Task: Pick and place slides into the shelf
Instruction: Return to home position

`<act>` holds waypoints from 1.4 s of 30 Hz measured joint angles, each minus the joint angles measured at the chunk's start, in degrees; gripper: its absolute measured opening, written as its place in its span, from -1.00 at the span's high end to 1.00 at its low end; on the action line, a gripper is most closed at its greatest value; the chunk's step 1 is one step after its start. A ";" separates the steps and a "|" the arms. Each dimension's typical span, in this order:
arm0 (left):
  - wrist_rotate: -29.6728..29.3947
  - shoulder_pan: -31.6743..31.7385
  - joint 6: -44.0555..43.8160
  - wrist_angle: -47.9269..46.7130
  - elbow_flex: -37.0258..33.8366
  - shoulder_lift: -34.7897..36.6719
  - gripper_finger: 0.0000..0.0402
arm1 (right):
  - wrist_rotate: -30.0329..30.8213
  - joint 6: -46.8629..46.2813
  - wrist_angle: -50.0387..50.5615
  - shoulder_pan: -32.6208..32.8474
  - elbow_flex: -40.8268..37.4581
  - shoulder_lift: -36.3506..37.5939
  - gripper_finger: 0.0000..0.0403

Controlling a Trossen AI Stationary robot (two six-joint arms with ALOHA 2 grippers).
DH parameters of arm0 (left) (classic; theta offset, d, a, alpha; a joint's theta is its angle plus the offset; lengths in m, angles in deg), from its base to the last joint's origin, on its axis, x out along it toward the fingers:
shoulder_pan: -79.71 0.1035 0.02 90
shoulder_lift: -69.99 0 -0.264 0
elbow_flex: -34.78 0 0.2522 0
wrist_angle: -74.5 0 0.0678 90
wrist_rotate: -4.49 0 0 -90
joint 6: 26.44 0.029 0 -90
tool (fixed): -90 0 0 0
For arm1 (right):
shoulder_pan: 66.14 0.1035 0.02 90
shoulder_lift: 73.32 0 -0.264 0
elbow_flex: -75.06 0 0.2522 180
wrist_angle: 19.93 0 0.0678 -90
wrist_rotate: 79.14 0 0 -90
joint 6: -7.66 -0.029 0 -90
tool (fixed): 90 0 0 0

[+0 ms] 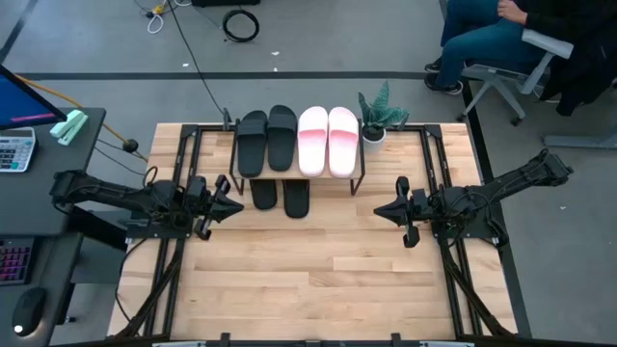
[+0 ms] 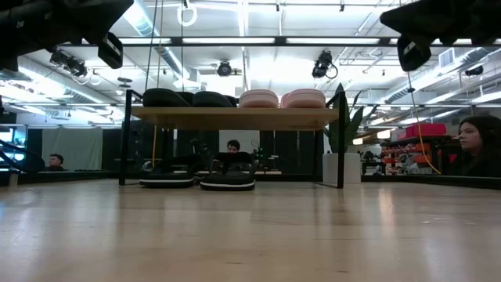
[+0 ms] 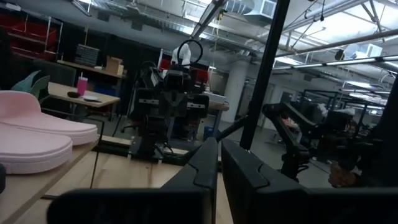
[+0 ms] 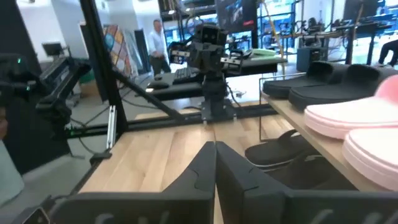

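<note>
Flanking the shelf (image 2: 235, 117), two closed end effectors (image 1: 234, 205) (image 1: 378, 210).

Two matte-black arms on show here, the left arm (image 1: 106, 192) and right arm (image 1: 511, 180) both slim jointed links with blocky housings, each tapering into its gripper, left gripper (image 1: 237, 205) and right gripper (image 1: 378, 211), with flat, angular dark fingers (image 4: 198, 177) narrowing to wedge-shaped tips.
</note>
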 joint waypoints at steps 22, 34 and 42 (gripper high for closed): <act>6.34 12.05 -1.17 -0.39 -0.16 3.89 0.84 | 1.38 -1.94 11.24 0.00 -6.13 19.25 0.95; 14.86 19.37 -3.87 -0.70 -0.16 3.74 0.85 | 3.02 -3.65 12.16 0.00 -6.13 19.16 0.95; 14.97 19.32 -3.55 -3.06 -0.16 3.67 0.81 | 3.05 -4.43 12.19 0.00 -6.13 19.16 0.95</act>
